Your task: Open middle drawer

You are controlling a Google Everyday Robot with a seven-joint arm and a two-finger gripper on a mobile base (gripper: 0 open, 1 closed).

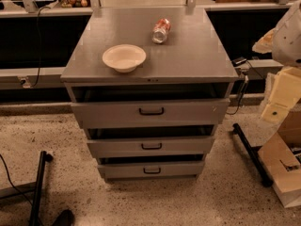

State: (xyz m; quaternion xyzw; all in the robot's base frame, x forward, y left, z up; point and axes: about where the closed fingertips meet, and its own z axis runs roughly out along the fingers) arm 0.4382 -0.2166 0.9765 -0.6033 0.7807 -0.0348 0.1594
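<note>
At far right, the partly cropped tool (274, 110) hangs apart from middle drawer (178, 147).

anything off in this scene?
The red-and-silver drink can lies tipped on its side on the grey metal cabinet top, beyond the round white bowl. The grey middle drawer sits square. The gripper hangs at the right edge, away from it.
</note>
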